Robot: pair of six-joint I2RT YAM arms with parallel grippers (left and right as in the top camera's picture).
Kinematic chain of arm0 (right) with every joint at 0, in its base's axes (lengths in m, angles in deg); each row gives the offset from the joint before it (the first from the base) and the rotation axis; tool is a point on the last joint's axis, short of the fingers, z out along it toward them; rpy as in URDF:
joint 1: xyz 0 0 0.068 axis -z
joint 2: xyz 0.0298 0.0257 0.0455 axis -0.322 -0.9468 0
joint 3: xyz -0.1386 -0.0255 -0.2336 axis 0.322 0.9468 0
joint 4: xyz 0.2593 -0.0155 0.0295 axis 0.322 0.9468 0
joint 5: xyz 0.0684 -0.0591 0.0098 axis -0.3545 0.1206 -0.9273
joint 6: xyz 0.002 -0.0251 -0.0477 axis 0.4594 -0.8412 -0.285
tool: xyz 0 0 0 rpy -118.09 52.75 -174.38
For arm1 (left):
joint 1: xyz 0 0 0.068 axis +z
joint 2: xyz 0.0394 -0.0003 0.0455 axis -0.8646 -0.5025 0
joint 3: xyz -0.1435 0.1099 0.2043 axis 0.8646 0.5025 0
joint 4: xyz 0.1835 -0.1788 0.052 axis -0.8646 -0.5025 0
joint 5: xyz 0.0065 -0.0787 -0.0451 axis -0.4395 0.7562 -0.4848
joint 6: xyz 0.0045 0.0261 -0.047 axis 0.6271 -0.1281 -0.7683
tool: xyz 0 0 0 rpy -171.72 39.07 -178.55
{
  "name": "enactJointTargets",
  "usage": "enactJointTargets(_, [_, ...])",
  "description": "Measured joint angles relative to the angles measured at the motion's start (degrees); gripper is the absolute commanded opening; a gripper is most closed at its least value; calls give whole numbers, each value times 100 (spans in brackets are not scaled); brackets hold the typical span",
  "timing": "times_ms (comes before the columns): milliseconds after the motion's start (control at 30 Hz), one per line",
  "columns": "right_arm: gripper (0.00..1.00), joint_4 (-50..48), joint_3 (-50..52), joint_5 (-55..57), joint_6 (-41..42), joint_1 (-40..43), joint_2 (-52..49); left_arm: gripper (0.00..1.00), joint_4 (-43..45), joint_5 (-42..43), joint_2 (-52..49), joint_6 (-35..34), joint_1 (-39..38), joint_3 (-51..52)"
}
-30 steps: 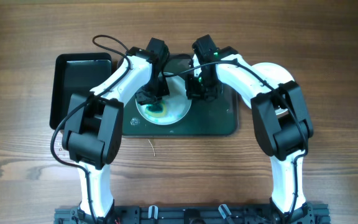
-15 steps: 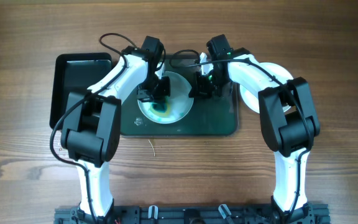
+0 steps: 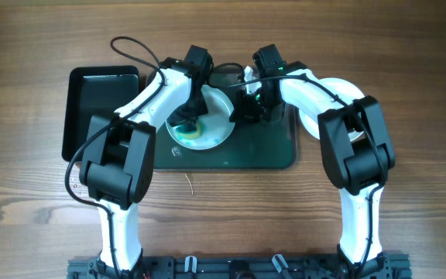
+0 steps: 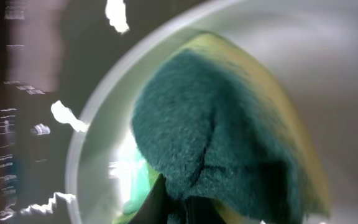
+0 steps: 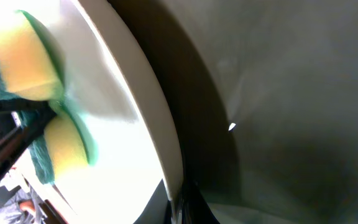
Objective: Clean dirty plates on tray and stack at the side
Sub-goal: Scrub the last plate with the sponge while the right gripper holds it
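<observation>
Pinching the sponge point(image 4: 216, 137), left jaws slid leftward on the plate point(image 3: 218, 113); right jaws still pinch its rim.

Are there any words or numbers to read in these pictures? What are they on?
None can be read. The plate, the sponge, the tray and the black bin carry no letters or numbers.
A tiny pale spot on the tray is too small to tell if it is writing.
</observation>
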Motion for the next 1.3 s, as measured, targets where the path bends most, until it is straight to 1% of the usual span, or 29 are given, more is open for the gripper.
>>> enactJointTargets(67, [4, 2, 0, -11, 9, -7, -2, 4, -114, -212, -2, -90, 0, 0])
enactJointTargets(133, [4, 4, 0, -17, 39, -17, -7, 4, -216, -254, -7, -101, -7, 0])
enactJointTargets(200, [4, 26, 0, -26, 44, -15, -7, 4, -208, -22, -7, 238, -9, 2])
enactJointTargets(300, [4, 90, 0, -24, 42, 15, -7, 4, -138, 675, -7, 1086, 98, 0])
enactJointTargets(367, [4, 118, 0, -26, 42, 68, -7, 4, -48, 1381, -4, 1773, 212, 2])
enactJointTargets(433, [5, 131, 0, -26, 39, 96, -7, 4, 101, 1880, -7, 2155, 249, 13])
enactJointTargets(533, [4, 133, 0, -26, 39, 103, -7, 4, 501, 2522, -17, 2457, 223, 68])
enactJointTargets(600, [4, 131, 0, -22, 42, 107, -7, 4, 774, 2765, -46, 2490, 210, 81])
enactJointTargets(700, [4, 114, 0, -2, 66, 122, -7, 4, 1141, 2848, -72, 2328, 212, 103])
enactJointTargets(767, [4, 63, 0, 2, 109, 131, -7, 4, 1274, 2643, -72, 1967, 212, 107])
enactJointTargets(867, [4, 20, 0, 7, 136, 125, -7, 4, 1244, 2133, -63, 1346, 122, 94])
enactJointTargets(900, [4, 11, 0, 7, 136, 120, -7, 4, 1167, 1838, -55, 1071, 63, 66])
enactJointTargets(1000, [4, -2, 0, -7, 153, 72, -9, 4, 798, 933, -37, 407, -59, -17])
enactJointTargets(1067, [4, -2, 0, -39, 153, 7, -15, 4, 538, 505, -35, 140, -59, -35])
enactJointTargets(1167, [4, 0, 0, -96, 151, -61, -24, 4, 151, 98, -35, -81, -57, -48])
enactJointTargets(1233, [4, 7, 0, -125, 149, -76, -31, 4, -22, 28, -35, -125, -50, -48])
enactJointTargets(1267, [4, 20, 0, -138, 146, -85, -33, 4, -59, 46, -35, -101, -50, -48])
enactJointTargets(1300, [4, 35, 0, -138, 144, -85, -33, 4, -81, 142, -35, 98, -39, -48])
